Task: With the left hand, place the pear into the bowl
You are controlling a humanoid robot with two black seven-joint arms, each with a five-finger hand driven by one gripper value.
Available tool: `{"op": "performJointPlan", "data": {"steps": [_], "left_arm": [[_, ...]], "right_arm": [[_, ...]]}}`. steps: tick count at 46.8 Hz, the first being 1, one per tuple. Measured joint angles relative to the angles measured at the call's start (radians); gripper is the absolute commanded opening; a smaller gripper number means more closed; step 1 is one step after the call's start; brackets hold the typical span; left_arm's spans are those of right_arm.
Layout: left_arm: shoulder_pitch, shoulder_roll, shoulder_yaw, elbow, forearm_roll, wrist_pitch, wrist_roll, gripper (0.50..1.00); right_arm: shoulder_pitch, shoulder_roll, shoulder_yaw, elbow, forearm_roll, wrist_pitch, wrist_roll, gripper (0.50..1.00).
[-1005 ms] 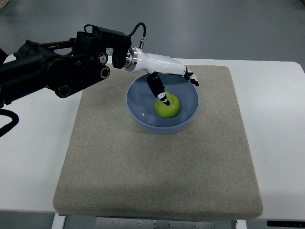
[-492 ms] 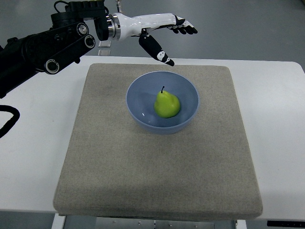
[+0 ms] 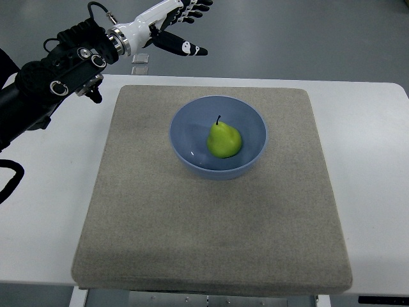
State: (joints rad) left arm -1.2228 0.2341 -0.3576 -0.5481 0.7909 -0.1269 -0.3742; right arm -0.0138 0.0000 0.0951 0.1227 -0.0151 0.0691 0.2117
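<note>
A green pear (image 3: pixel 223 140) with a dark stem lies inside the blue bowl (image 3: pixel 185 137), which stands on the grey mat (image 3: pixel 211 224). My left hand (image 3: pixel 182 25) is white with black fingertips. It is raised beyond the table's far edge, up and to the left of the bowl, well apart from it. Its fingers are spread and hold nothing. The black left arm (image 3: pixel 57 77) comes in from the left edge. The right arm does not show.
The grey mat covers most of the white table (image 3: pixel 45 211). A small clear object (image 3: pixel 140 58) sits on the floor side just past the table's far edge, under the left hand.
My left hand has let go of the pear, lifted out of the bowl and drawn back up and to the left. The pear stays in the bowl.
</note>
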Motion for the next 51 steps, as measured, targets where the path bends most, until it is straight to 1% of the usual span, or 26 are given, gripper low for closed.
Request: {"op": "performJointPlan", "data": {"steps": [5, 8, 13, 20, 24, 28, 35, 39, 43, 45, 51], "left_arm": [[0.003, -0.007, 0.001, 0.032, -0.135, 0.031, 0.005, 0.926], [0.003, -0.021, 0.002, 0.054, -0.213, 0.033, 0.013, 0.924], [0.003, -0.045, 0.002, 0.127, -0.376, 0.035, 0.031, 0.921], [0.016, -0.073, 0.002, 0.194, -0.591, 0.049, 0.081, 0.915], [0.022, -0.08, 0.001, 0.207, -0.687, 0.074, 0.117, 0.913], [0.026, -0.092, -0.001, 0.209, -0.768, 0.101, 0.139, 0.906], [0.043, -0.109, -0.005, 0.211, -0.913, 0.144, 0.145, 0.906], [0.05, -0.115, -0.015, 0.219, -1.012, 0.149, 0.146, 0.906], [0.073, -0.116, -0.043, 0.239, -1.089, 0.127, 0.145, 0.913], [0.082, -0.115, -0.064, 0.242, -1.107, 0.101, 0.145, 0.913], [0.128, -0.115, -0.149, 0.275, -1.113, -0.058, 0.143, 0.915]], "right_arm": [[0.0, 0.0, 0.0, 0.0, 0.0, 0.0, 0.0, 0.926], [0.0, 0.0, 0.0, 0.0, 0.0, 0.0, 0.0, 0.926], [0.0, 0.0, 0.0, 0.0, 0.0, 0.0, 0.0, 0.926], [0.0, 0.0, 0.0, 0.0, 0.0, 0.0, 0.0, 0.926], [0.0, 0.0, 0.0, 0.0, 0.0, 0.0, 0.0, 0.926], [0.0, 0.0, 0.0, 0.0, 0.0, 0.0, 0.0, 0.926], [0.0, 0.0, 0.0, 0.0, 0.0, 0.0, 0.0, 0.926], [0.0, 0.0, 0.0, 0.0, 0.0, 0.0, 0.0, 0.926], [0.0, 0.0, 0.0, 0.0, 0.0, 0.0, 0.0, 0.926], [0.0, 0.0, 0.0, 0.0, 0.0, 0.0, 0.0, 0.926], [0.0, 0.0, 0.0, 0.0, 0.0, 0.0, 0.0, 0.926]]}}
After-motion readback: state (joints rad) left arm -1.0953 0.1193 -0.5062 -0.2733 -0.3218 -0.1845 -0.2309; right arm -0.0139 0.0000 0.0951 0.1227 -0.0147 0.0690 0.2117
